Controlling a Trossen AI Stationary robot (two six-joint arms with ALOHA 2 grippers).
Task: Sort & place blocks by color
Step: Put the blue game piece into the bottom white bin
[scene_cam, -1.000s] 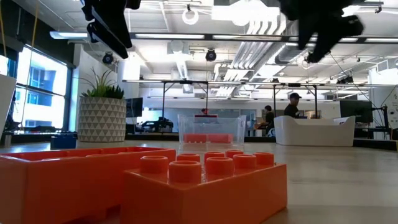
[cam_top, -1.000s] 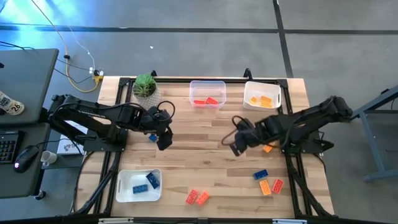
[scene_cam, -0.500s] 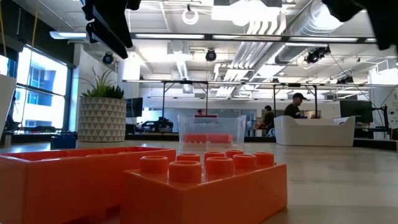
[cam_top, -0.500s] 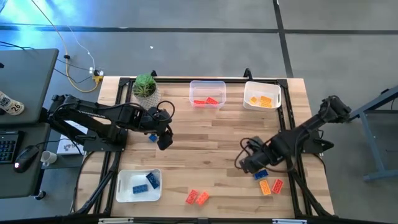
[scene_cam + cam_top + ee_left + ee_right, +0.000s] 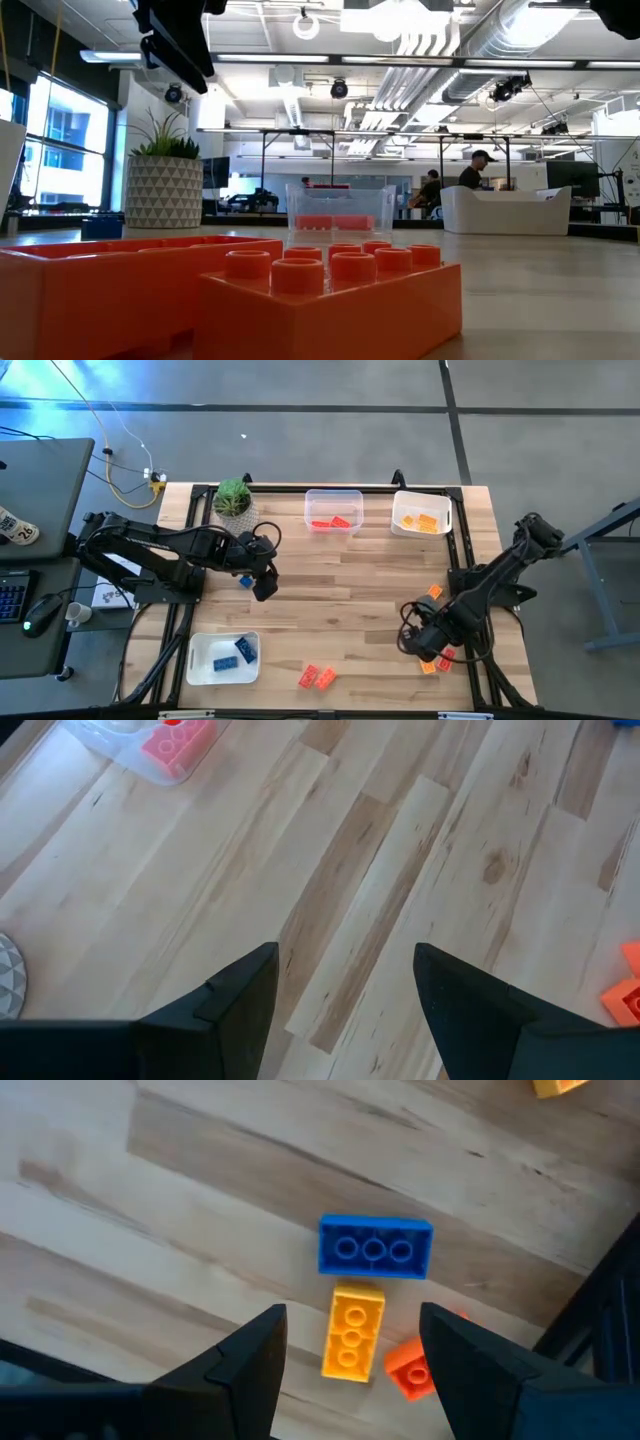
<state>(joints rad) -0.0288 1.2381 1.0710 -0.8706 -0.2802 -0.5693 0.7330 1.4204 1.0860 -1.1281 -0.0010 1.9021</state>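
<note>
Right tool [image 5: 418, 643] is hovering low over the near right part of the tabletop [image 5: 340, 570], fingers spread and gripping nothing. Right wrist view: between the parted fingers [image 5: 250, 1370] a blue block [image 5: 375, 1248] is lying flat, with a yellow-orange block [image 5: 352, 1332] just beside it and a red-orange block [image 5: 412, 1368] next to that one; all three are resting on the wood, none touched by the tool. High view: the arm is covering most of that cluster, with only an orange and a red edge [image 5: 437, 662] showing. One more orange block [image 5: 433, 592] is sitting apart, farther back by the right rail.

Left tool [image 5: 263, 584] is waiting over the left-centre of the tabletop, fingers parted and empty, bare wood showing between them in the left wrist view. A blue block [image 5: 245, 581] is lying just beside it.

Trays:
- clear tray [image 5: 333, 510] at the far edge is holding red blocks [image 5: 331, 522]
- white tray [image 5: 423, 515] at the far right is holding orange blocks [image 5: 420, 522]
- white tray [image 5: 222, 658] at the near left is holding blue blocks [image 5: 235, 653]

Two red-orange blocks [image 5: 317, 678] are sitting together at the near edge, filling the foreground of the low view. Potted plant [image 5: 233, 498] is standing at the far left corner.
</note>
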